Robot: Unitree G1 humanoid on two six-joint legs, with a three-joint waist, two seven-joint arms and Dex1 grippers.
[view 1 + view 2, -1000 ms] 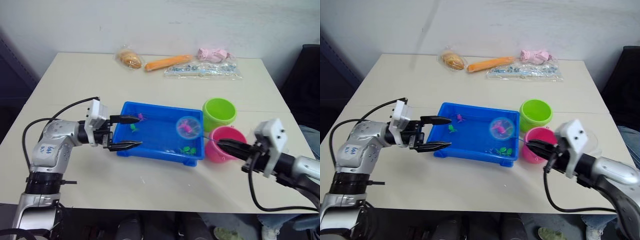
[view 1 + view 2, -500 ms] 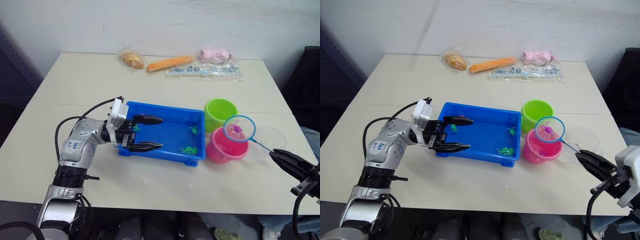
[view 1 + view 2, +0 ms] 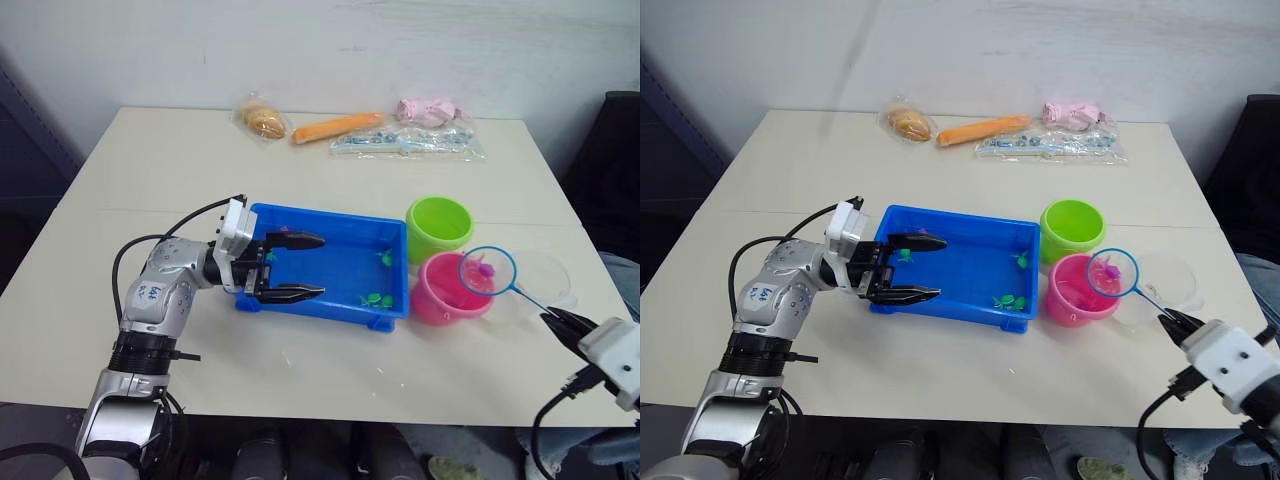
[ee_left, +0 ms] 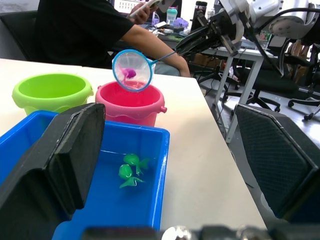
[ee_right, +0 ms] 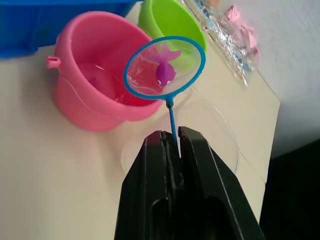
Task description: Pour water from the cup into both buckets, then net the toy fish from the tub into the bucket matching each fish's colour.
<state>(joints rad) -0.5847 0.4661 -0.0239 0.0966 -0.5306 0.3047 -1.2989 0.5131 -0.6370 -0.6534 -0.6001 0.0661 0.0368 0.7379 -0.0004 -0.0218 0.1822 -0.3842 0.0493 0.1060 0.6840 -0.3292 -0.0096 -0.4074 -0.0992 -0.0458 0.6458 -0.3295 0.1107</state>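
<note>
The blue tub (image 3: 330,312) sits mid-table with green toy fish (image 3: 376,298) near its right end. To its right stand the lime green bucket (image 3: 438,226) and the pink bucket (image 3: 432,295). The clear cup (image 3: 548,280) is right of the pink one. My right gripper (image 3: 560,322) is shut on the net's thin handle. The net (image 5: 165,65) hovers over the pink bucket's right rim with a pink fish (image 5: 165,73) in it. My left gripper (image 3: 310,267) is open at the tub's left end, its fingers reaching over the tub.
Along the table's far edge lie a bagged bread roll (image 3: 262,120), an orange carrot toy (image 3: 336,126), a pink toy (image 3: 428,108) and a clear bag (image 3: 410,142). The cup stands close to the table's right edge. A person in a black shirt (image 4: 85,30) is beyond the table.
The net with the pink fish has been lifted out of the tub and carried right, over the pink bucket. My right arm drew back to the right. My left gripper shifted a little over the tub.
</note>
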